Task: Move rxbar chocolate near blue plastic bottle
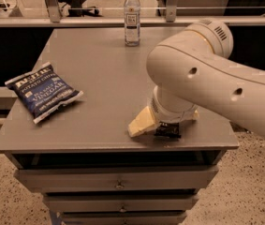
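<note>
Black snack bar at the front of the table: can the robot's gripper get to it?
Probably yes. The gripper sits right over the snack bar at the front edge of the table, with nothing between them. The chip bag and the bottle lie well away.

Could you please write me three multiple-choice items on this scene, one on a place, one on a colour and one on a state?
1. Where is the gripper?
A. over the chip bag
B. down at the rxbar chocolate, near the table's front edge
C. beside the blue plastic bottle

2. What colour is the chip bag?
A. red
B. yellow
C. dark blue

3. How is the blue plastic bottle?
A. upright, capped
B. lying on its side
C. upside down

Answers:
1 B, the gripper sits low over the bar at the front right.
2 C, the bag is dark blue with white print.
3 A, it stands at the far edge, white cap on top.
</note>
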`<state>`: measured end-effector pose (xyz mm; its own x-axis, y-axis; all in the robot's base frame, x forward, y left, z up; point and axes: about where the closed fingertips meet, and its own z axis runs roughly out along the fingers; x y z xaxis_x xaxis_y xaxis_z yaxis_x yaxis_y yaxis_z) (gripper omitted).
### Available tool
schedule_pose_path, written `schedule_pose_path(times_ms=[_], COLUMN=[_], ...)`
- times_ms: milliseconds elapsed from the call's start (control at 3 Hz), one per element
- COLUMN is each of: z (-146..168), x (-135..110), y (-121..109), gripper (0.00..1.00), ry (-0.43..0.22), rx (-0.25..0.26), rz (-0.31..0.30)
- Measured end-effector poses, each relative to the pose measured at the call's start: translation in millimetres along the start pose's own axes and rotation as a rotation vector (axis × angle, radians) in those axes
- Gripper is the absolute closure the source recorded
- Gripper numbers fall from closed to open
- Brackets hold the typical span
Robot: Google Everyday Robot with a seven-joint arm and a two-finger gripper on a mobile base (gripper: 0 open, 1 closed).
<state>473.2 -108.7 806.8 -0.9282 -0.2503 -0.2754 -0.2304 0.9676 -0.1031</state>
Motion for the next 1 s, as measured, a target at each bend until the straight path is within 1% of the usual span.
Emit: schedule_pose_path(times_ms=[333, 1000], z=[-0.1, -16.8], x=[-6.7, -11.7], y=[-2.0, -3.9], gripper=[0.4, 0.88], ry=[0.0, 0.0], rx=[0.011, 0.012], rz=[0.015, 0.015])
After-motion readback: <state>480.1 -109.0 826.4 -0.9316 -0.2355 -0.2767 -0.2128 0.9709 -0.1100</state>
